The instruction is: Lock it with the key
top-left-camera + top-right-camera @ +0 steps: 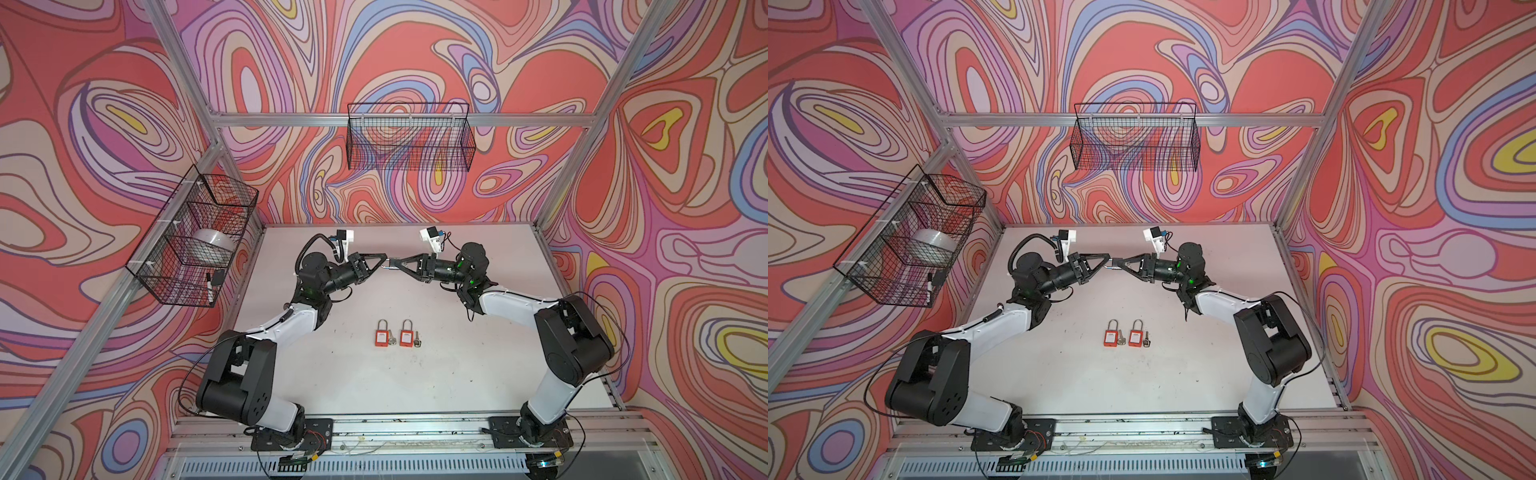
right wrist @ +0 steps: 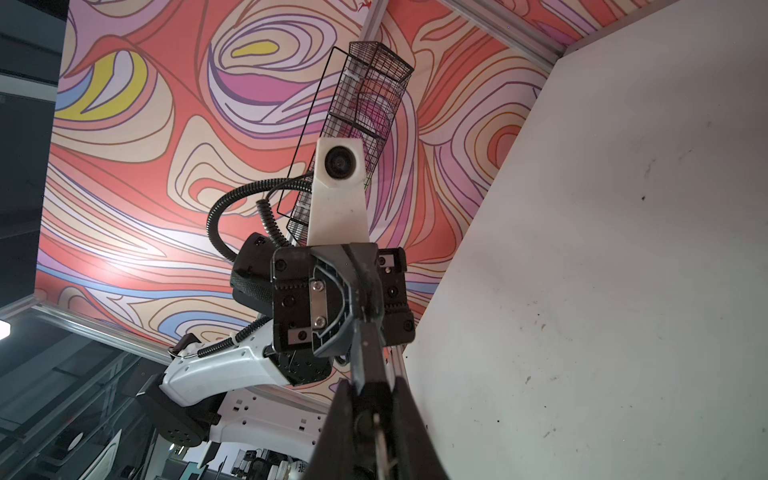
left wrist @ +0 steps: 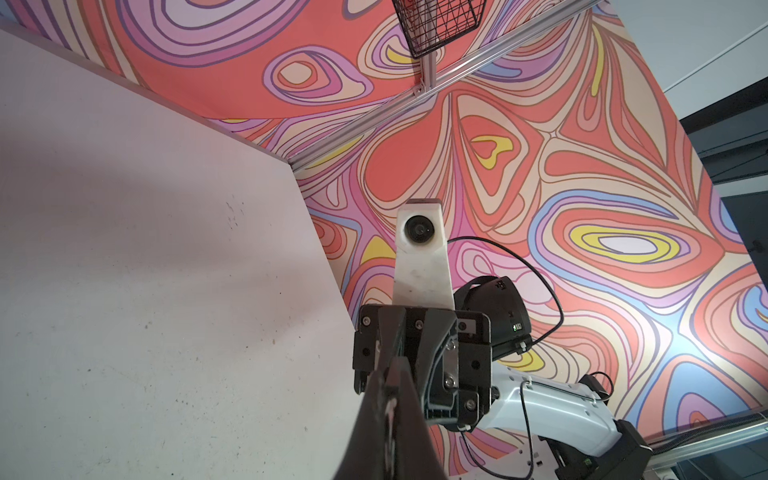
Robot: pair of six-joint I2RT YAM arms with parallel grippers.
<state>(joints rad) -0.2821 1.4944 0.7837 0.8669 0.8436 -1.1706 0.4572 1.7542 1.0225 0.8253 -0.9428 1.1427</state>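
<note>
1. Both arms meet tip to tip in the air above the far middle of the bench [image 1: 478, 365]. Between the left gripper [image 1: 385, 261] and the right gripper [image 1: 397, 263] sits a small silvery piece [image 1: 391, 264]. It is most likely a padlock, though it is too small to be sure.
2. In the right wrist view the right gripper's fingers [image 2: 345, 419] stand nearly together, pinching that metal piece. The left gripper's fingers [image 3: 401, 399] are pressed together at its other end. I cannot tell whether they truly grip it.
3. On the near middle of the bench the left padlock [image 1: 381, 337] and the right padlock [image 1: 406, 337] lie flat, side by side and a little apart. Each has a boxy red body that looks like plastic, and a thin grey shackle pointing to the far side.
4. Just right of each red padlock lies a key: the left key [image 1: 392, 341] with a silvery head, and the right key [image 1: 419, 342] with a darker head.
5. I judge a key to be light, stiff, thin and smooth, so it can pivot or slip in a two-finger pinch. It is best held by the flat head, leaving the blade free.
6. A padlock looks small and rigid and is likely to slide on the smooth bench. It is best clamped across the flat faces of the body with the keyway left exposed.
7. The bench is pale and matte, with light scuffs.
</note>
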